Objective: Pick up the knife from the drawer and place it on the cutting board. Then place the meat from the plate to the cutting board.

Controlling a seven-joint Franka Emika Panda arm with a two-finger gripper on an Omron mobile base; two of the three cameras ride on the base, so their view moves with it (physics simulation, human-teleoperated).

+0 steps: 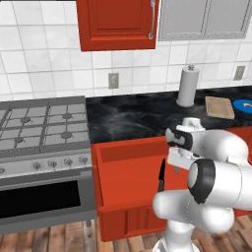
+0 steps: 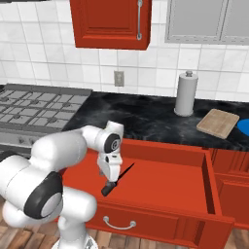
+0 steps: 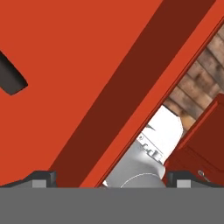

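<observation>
The knife (image 2: pixel 118 179) lies flat on the floor of the pulled-out drawer (image 2: pixel 165 187), its long axis slanting from the thick handle end near the drawer's front up toward the back wall. The gripper (image 2: pixel 109 178) hangs just over that handle end, jaws released and wide, nothing held. In the hand view the handle tip (image 3: pixel 9 78) sits off toward the left edge, so the jaws probably need to shift that way before descending.

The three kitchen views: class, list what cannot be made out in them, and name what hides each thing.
- Knife in the drawer: the arm covers part of it in both base views; the hand view's edge cuts it off.
- Plate: cut by the frame edge in both base views.
- Meat: cannot be made out.
- Gripper: open, but whether it touches the knife cannot be told.
</observation>
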